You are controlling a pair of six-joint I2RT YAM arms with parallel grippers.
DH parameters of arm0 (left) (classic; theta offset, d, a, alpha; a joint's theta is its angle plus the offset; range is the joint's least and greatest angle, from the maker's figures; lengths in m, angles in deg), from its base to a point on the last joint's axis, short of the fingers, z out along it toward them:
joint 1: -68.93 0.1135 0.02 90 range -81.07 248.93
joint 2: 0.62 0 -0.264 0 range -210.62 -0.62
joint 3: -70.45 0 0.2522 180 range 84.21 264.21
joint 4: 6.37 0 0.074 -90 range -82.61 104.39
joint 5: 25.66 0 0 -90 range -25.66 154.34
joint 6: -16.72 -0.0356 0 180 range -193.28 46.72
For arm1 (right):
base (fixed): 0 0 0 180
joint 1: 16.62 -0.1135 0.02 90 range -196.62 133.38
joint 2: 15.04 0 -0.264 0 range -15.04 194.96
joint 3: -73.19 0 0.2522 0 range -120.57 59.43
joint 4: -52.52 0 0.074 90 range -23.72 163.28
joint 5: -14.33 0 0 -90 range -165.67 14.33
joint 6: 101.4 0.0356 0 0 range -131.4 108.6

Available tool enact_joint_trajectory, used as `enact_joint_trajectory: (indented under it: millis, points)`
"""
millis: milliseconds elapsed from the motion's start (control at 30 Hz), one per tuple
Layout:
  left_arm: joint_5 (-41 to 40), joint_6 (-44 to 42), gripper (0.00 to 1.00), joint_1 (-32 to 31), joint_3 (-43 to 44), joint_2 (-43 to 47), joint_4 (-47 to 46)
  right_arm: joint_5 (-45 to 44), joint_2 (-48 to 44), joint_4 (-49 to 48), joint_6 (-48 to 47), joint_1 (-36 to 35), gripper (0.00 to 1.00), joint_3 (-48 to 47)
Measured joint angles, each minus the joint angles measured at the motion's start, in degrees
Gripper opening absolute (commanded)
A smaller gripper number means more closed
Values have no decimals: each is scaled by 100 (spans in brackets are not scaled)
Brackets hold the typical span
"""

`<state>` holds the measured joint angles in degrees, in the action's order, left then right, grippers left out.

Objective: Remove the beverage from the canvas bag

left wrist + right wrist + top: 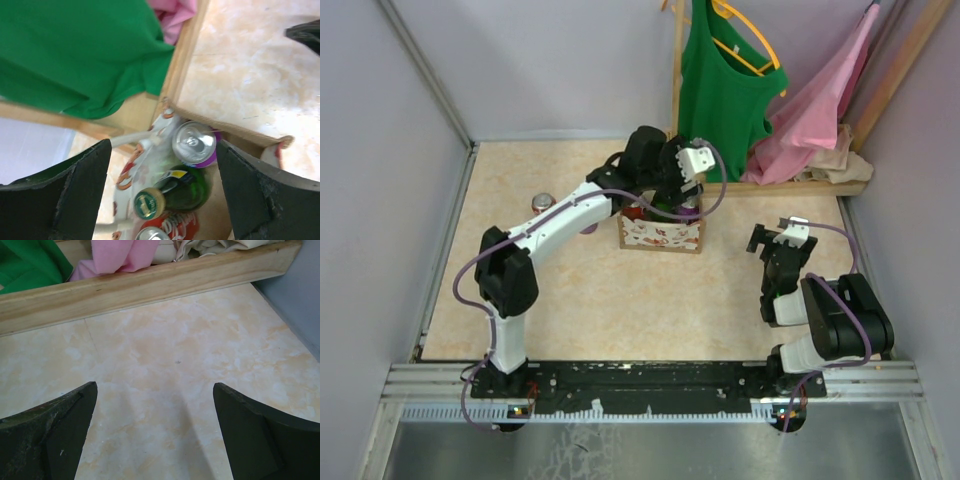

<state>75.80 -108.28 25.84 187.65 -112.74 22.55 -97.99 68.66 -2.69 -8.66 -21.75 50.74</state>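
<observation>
From above, the canvas bag [660,236] stands upright on the table [570,290], just in front of the wooden rail [790,187] that carries the green top [725,90] and the pink garment [820,100]. The left gripper [672,192] hangs over the bag's open mouth. The right gripper [775,236] sits well apart, to the right. Two cans stand on the table left of the bag.

Through the left wrist camera we look down into the bag [142,157]. A silver-topped purple can [194,144], a green bottle [175,196] with a capped neck and a red can [167,227] are packed close together inside. The left gripper [162,147] is spread wide above them and grips nothing.

At the right wrist, the right gripper [155,390] is likewise wide apart, with only bare table [175,365] between its fingers [50,435]. The rail [150,285] runs across beyond it.
</observation>
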Motion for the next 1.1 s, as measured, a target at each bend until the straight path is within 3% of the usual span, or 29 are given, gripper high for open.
enact_joint_trajectory:
  millis: [233,567,833,1100]
  points:
    - [625,-61,67,-181,-66,-31,-20,0,0,0,0,0,99,0]
    - [538,-90,85,-186,-177,-356,-61,0,0,0,0,0,99,0]
    - [243,-87,87,-186,-205,-603,-101,0,0,0,0,0,99,0]
    - [20,-109,97,-186,-85,-881,-120,-2,0,0,0,0,99,0]
